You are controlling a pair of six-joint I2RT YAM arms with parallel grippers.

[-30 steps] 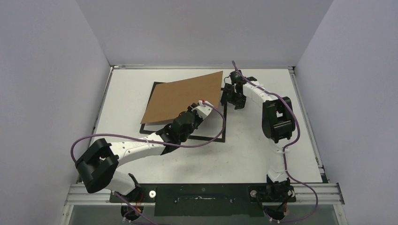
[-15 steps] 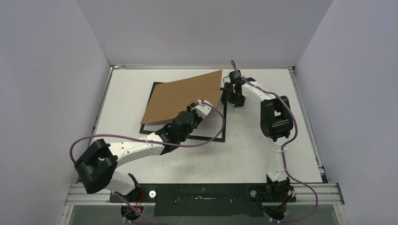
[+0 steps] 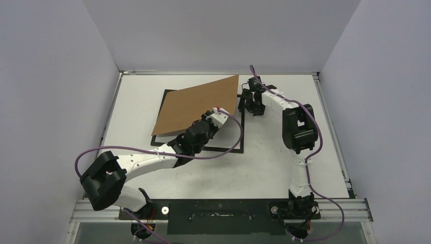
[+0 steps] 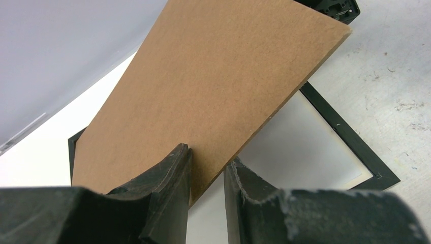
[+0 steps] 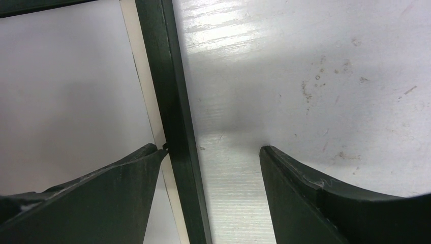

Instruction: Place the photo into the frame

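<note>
The thin black frame [image 3: 224, 149] lies flat on the table. A pale sheet [image 4: 300, 147] fills its inside, and I cannot tell whether this is the photo's back. No printed side shows. My left gripper [image 3: 207, 121] is shut on the near edge of a brown cardboard backing [image 3: 198, 104], which is tilted up over the frame. In the left wrist view the fingers [image 4: 173, 173] pinch the board [image 4: 218, 76]. My right gripper [image 3: 249, 104] is open by the frame's far right corner and straddles the right rail [image 5: 170, 86], with one fingertip touching the rail's inner side.
A cream strip [image 5: 137, 76] runs along the inside of the rail beside the pale sheet [image 5: 66, 91]. White walls close in the table [image 3: 284, 168] on three sides. A purple cable [image 3: 239, 137] from the left arm loops over the frame's near right corner.
The right gripper has shifted slightly toward the far end of the frame's right rail. The held cardboard has edged a little to the left.
</note>
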